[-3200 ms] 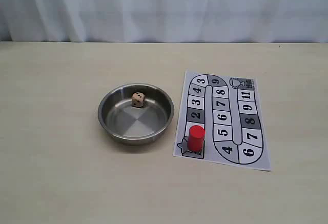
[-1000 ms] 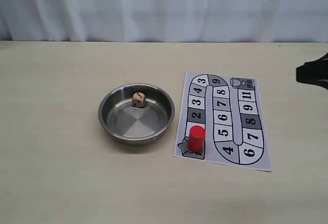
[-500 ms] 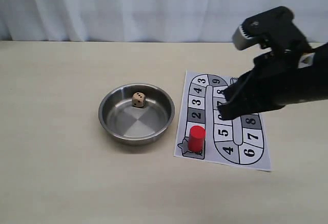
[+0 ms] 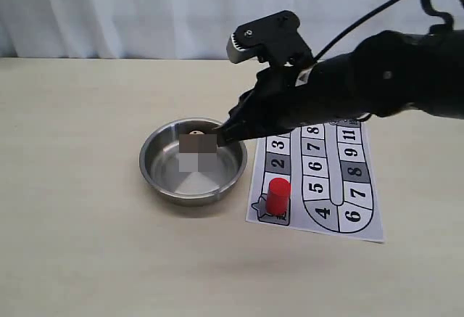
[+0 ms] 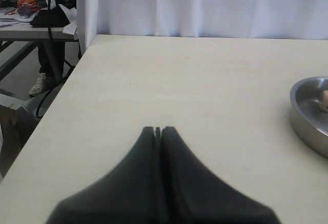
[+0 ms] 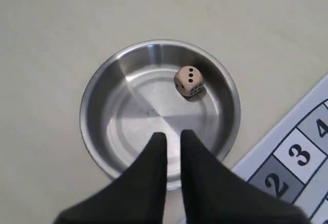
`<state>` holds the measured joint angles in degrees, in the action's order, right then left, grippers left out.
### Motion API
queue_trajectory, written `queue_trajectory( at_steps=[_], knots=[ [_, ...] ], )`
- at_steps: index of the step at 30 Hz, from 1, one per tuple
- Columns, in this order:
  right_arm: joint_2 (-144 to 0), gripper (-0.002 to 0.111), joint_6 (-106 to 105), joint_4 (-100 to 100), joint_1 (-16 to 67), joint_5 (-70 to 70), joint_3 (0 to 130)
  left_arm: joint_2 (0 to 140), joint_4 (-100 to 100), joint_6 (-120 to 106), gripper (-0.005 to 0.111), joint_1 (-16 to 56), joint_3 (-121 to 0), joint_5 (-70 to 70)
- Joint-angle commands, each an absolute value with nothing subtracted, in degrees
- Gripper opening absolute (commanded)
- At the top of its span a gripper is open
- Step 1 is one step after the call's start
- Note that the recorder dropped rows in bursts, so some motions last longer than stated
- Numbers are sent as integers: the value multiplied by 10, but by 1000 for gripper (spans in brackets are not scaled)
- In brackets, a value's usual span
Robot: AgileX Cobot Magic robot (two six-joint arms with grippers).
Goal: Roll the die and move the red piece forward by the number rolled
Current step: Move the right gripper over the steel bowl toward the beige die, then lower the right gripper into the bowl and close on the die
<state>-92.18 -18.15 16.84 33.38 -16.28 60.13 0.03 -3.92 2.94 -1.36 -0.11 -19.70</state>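
Hovering empty over bowl [image 6: 95,106], right fingers [image 6: 154,172] barely parted.

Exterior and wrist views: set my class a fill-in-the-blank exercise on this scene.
The die in the steel bowl shows ___ pips on top.
The right gripper hangs over the bowl; the left gripper is ___.
The red piece stands ___, not tipped, on the game board.
Missing words: three, shut, upright.
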Motion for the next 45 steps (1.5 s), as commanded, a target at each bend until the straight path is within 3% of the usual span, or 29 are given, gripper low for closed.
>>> queue_trajectory(
  at_steps=[1,3,5,18,21,45],
  knots=[
    [-977,33,-171,176,335,-179,654,0,-39,33,0,-14,0,-190],
    [-1008,46,-167,176,335,-213,690,0,-39,33,0,-14,0,-190],
    [-1040,52,-167,176,335,-247,728,0,-39,33,0,-14,0,-190],
    [-1200,52,-51,175,335,-330,917,0,-39,33,0,-14,0,-190],
    [-1232,58,-51,168,335,-330,951,0,-39,33,0,-14,0,-190],
    [-1311,61,0,102,335,-267,979,0,-38,33,0,-14,0,-190]
  ],
)
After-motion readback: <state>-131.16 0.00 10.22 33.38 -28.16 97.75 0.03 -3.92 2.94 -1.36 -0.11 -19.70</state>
